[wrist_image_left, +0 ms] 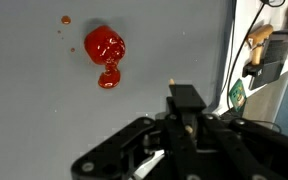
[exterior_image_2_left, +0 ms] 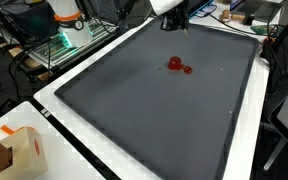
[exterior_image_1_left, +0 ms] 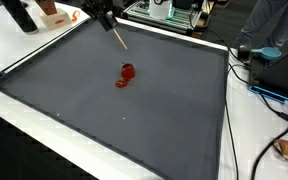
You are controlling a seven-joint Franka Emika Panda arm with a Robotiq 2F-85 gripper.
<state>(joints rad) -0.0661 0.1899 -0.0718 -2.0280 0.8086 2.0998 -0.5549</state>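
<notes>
Dark grey mat [exterior_image_1_left: 174, 110] covers most of a white table [exterior_image_1_left: 29, 105], seen in both exterior views. My pincer [exterior_image_1_left: 106, 22] is clenched on a thin pale stick [exterior_image_1_left: 118, 38]. The stick slants down from the fingers toward the mat, tip low, near the mat's far edge. I can't tell whether the tip touches the mat.

A red blob [exterior_image_1_left: 126, 75] lies on the mat, roughly mid-mat and a bit toward the far side. It looks wet and glossy, with a bigger lump and a smaller lobe joined to it. The stick tip is near it but apart, no contact.

In the wrist view the red blob [wrist_image_left: 106, 48] sits up and left of my pincer [wrist_image_left: 187, 102], with bare mat between them. A tiny red speck [wrist_image_left: 66, 19] sits just beyond the blob, separate from it. The pale point [wrist_image_left: 171, 82] just ahead of the black fingers looks like the stick's end.

In an exterior view my pincer [exterior_image_2_left: 174, 22] hangs over the mat's far edge and the red blob [exterior_image_2_left: 177, 66] is just in front of it.

Further out, a cardboard box [exterior_image_2_left: 19, 150] stands on the table corner, well apart from the blob. Black cables [exterior_image_1_left: 256, 95] run along the table beside the mat. Cluttered benches stand behind, too blurred to name.
</notes>
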